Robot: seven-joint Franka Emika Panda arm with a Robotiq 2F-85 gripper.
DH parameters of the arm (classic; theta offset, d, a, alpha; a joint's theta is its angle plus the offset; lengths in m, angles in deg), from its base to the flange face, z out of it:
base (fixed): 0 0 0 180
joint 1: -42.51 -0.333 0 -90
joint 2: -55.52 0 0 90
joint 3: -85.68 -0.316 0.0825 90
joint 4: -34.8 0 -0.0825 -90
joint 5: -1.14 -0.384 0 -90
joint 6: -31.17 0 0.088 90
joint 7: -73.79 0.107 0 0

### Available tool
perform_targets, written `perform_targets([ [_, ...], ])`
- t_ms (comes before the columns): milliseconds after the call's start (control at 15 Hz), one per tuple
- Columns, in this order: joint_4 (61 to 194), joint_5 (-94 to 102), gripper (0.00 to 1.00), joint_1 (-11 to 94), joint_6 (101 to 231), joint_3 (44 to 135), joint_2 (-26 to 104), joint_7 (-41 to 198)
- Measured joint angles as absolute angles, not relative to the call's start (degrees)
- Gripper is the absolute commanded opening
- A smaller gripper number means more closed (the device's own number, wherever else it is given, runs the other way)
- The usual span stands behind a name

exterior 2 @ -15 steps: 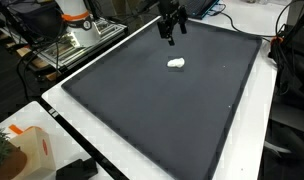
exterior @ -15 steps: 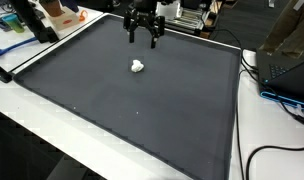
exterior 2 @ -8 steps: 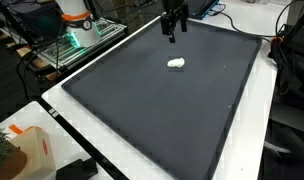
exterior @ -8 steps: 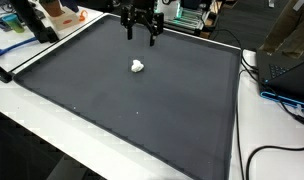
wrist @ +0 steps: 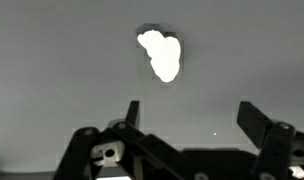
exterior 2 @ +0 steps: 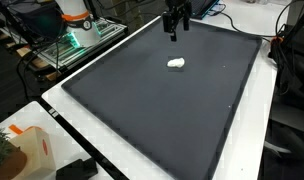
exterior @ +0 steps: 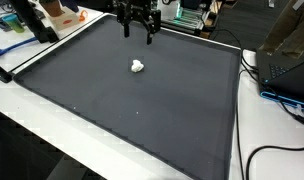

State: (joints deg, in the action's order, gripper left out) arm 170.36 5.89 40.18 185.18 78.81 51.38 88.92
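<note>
A small white crumpled lump (exterior: 138,67) lies on the dark grey mat (exterior: 112,100), also seen as the lump (exterior 2: 176,64) and, bright and overexposed, as the lump (wrist: 160,54) in the wrist view. My gripper (exterior: 137,36) hangs above the mat's far edge, behind the lump and well clear of it; in the wrist view the gripper (wrist: 192,118) has its two fingers spread wide with only bare mat between them. In an exterior view the gripper (exterior 2: 173,33) appears as a dark shape over the far edge of the mat.
The mat (exterior 2: 162,100) covers most of a white table (exterior: 52,150). Black cables (exterior: 282,150) and a blue-edged device (exterior: 287,75) lie on one side. A rack with an orange-white object (exterior 2: 77,25) and cluttered shelves stand beyond the far edge.
The gripper has risen and drifted back toward the mat's far edge, away from the white lump. The lump has not moved and the jaws stay wide.
</note>
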Motion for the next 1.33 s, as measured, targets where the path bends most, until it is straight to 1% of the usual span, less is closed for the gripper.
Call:
perform_targets([
  [267, 162.7, 4.97, 1.0, 40.17, 173.89, 79.08, 50.35, 86.07],
  [533, 156.61, 3.2, 1.0, 40.17, 166.3, 79.1, 47.45, 82.8],
  [1067, 154.53, 2.75, 1.0, 39.85, 165.06, 79.56, 45.97, 82.58],
  [1333, 149.82, 5.31, 1.0, 39.12, 158.52, 80.97, 44.94, 86.82],
])
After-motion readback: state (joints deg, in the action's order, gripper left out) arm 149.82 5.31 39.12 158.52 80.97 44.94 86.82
